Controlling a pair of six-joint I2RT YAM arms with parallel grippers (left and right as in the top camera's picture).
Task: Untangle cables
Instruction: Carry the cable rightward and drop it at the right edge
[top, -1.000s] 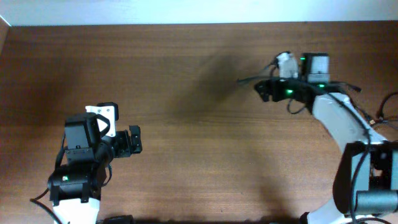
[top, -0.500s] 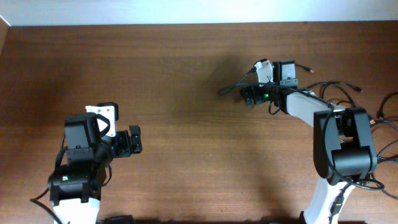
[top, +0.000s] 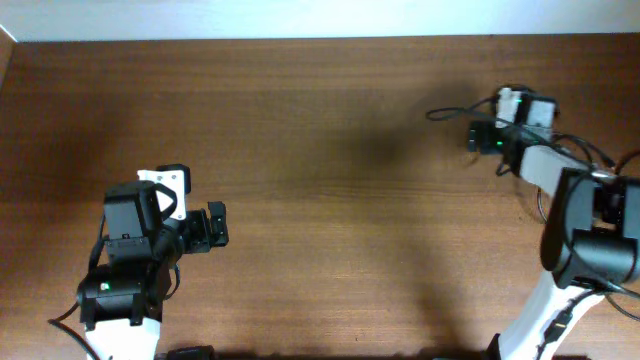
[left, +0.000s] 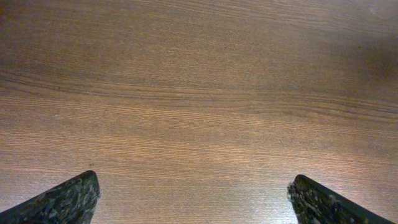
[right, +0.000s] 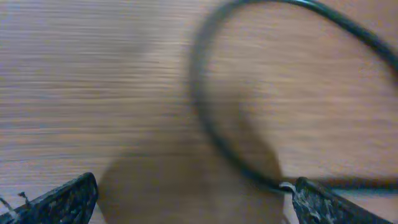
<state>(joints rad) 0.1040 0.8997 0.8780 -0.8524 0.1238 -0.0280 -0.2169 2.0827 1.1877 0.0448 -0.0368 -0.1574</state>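
A thin black cable (top: 446, 112) loops out to the left of my right gripper (top: 473, 136) at the far right of the table. In the blurred right wrist view the cable (right: 204, 124) curves from the top down to the right fingertip and touches it. The right gripper (right: 193, 190) has its fingers wide apart, open, with nothing between them. More thin black cords (top: 588, 152) lie by the right arm near the table's right edge. My left gripper (top: 217, 226) is open and empty at the lower left, and the left wrist view (left: 193, 190) shows only bare wood.
The brown wooden table (top: 320, 200) has a pale wall along its far edge. The right arm's white links (top: 560, 165) stretch along the right side. The left arm's base (top: 125, 290) sits at the front left.
My right gripper swung left over the table, then back to the right and farther away. The cable loop moved along with it. The left arm has not moved.
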